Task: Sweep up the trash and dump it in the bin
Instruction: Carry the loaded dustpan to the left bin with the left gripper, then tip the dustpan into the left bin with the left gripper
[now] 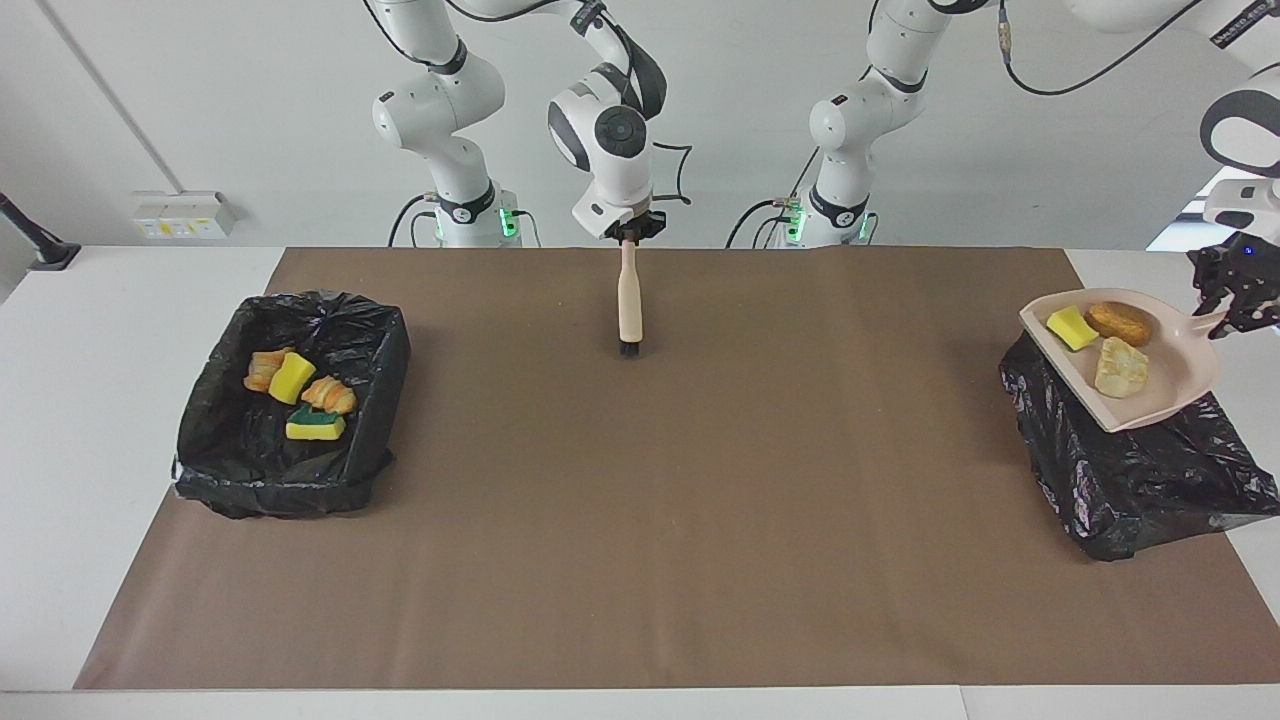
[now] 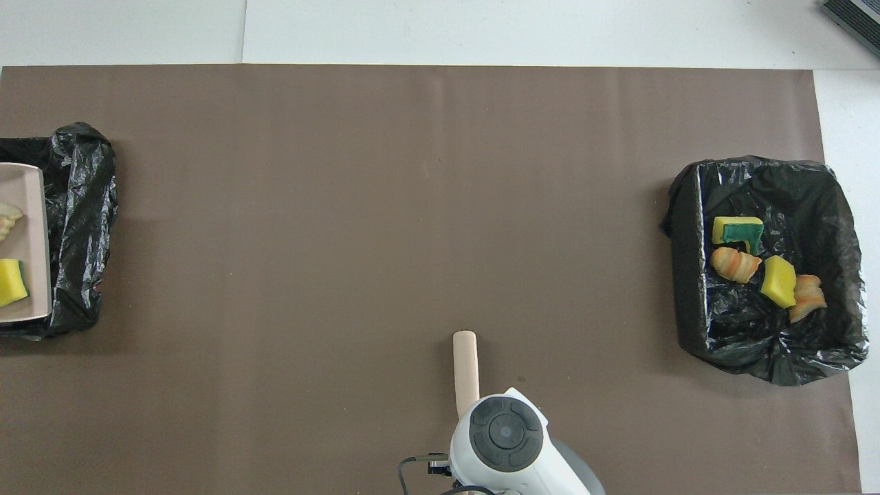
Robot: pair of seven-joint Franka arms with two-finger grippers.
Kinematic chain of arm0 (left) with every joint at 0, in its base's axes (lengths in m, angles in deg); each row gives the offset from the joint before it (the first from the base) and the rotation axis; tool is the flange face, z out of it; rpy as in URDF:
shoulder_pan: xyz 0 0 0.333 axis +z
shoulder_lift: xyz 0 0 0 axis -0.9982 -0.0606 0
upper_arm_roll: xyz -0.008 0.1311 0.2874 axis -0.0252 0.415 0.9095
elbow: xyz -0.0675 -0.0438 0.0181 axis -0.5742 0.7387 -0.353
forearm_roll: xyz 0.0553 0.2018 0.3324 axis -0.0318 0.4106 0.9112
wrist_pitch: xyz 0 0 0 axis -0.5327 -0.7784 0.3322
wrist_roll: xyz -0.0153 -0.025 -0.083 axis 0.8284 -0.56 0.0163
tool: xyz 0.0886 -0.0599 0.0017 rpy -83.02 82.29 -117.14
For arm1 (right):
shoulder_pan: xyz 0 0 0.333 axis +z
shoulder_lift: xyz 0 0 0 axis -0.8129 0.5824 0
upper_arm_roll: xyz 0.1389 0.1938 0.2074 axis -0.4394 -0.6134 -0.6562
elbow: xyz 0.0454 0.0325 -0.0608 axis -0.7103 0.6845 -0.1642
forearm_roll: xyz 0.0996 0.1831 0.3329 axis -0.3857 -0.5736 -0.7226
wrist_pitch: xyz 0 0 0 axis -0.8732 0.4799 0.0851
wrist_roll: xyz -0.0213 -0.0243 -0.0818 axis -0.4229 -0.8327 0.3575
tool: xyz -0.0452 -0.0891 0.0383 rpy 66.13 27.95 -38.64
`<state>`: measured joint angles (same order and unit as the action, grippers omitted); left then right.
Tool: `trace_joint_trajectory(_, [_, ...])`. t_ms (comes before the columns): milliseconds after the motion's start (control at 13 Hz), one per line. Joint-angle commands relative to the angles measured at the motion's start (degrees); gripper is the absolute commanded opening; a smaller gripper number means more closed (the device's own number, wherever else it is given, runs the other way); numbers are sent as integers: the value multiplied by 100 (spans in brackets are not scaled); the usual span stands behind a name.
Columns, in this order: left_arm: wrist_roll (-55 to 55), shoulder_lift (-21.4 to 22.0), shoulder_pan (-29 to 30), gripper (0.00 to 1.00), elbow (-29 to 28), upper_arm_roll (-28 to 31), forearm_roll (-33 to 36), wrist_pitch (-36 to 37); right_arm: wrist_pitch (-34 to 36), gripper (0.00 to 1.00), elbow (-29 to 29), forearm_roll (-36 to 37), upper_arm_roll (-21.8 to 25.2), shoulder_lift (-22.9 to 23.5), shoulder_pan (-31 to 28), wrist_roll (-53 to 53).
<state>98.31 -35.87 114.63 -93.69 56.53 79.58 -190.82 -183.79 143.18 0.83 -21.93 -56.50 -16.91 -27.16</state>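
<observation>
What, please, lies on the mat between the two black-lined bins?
Only bare brown mat lies there, seen in both views; the brush hangs in the right gripper.

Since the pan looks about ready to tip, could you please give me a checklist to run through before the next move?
1. Left gripper shut on dustpan handle: ok.
2. Three scraps on the pan, yellow sponge included: ok.
3. Pan over the black bin at the left arm's end: ok.
4. Bin mouth open under the pan: cannot tell.
5. Right gripper holds brush over mid-table, waiting: ok.
</observation>
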Motion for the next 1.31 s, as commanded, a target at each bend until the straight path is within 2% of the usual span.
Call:
trace_joint_trajectory(0, [-1,-380,64,0,424,-107,839,-558,-386,0,108,-128,-13,57,49,-138])
trace_joint_trajectory(154, [-333,-407,64,0,389,-89,1683,-685,-527,9,108,-128,-13,162,94,-147])
trace_joint_trajectory(231, [-866,-407,3,0,328,-89,2305,-702,-528,18,108,-128,-13,171,94,-182])
trace_joint_trajectory(308, [-1159,-399,-32,0,258,-106,2963,-720,-528,21,108,-128,-13,172,94,-191])
trace_joint_trajectory(615, [-1522,-311,-331,0,108,-89,4084,-571,-563,20,65,-120,5,277,15,-436])
trace_joint_trajectory(769, [-1531,-241,-331,0,116,-80,4340,-535,-755,20,47,-120,14,347,-90,-603])
trace_joint_trajectory(1077, [-2084,14,-551,0,116,-89,4867,88,-809,20,38,-120,5,418,-231,-614])
trace_joint_trajectory(1231, [-2032,181,-595,0,204,-132,4755,220,-800,20,29,-120,5,418,-232,-473])
